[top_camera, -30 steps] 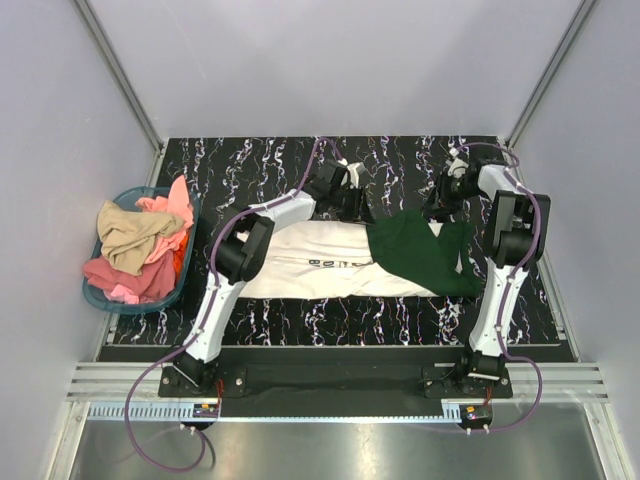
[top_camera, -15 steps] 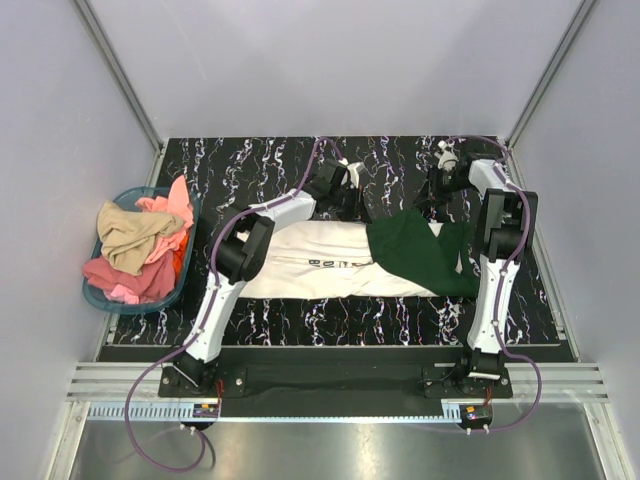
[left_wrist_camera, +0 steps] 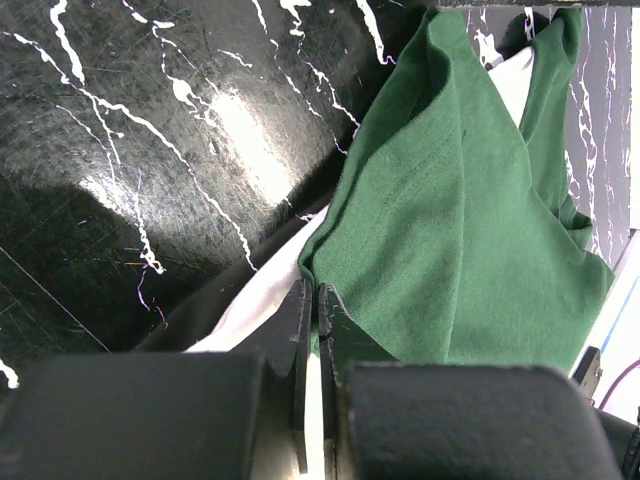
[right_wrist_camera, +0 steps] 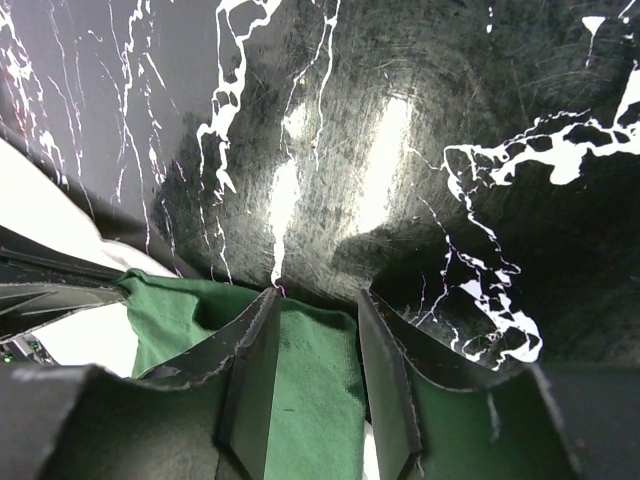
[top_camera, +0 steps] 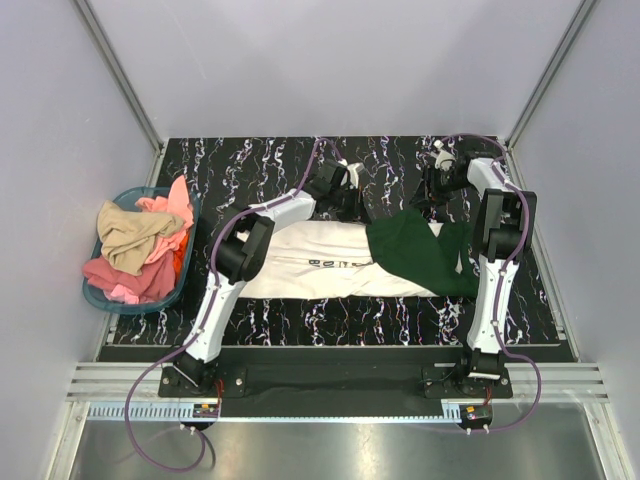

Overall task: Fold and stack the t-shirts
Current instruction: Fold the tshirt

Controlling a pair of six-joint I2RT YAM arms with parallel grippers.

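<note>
We see a black table (top_camera: 250,165) with white veining, enclosed by pale grey walls. A blue basket (top_camera: 95,292) stands at its left edge, filled with tan, pink and coral clothes (top_camera: 135,245).

The cream-white t-shirt (top_camera: 310,262) lies flat across the middle of the table, dark lettering facing up. The green t-shirt (top_camera: 420,255) lies crumpled over its right part and reaches toward the table's right side.

The left claw (left_wrist_camera: 318,292) sits at the far edge of both shirts. Its fingers are pressed together on the far left corner of the green t-shirt, with white cloth directly beside them.

The right claw (right_wrist_camera: 315,298) is low at the middle of the far edge of the green t-shirt. Its fingers are spread, and green cloth lies between them.
</note>
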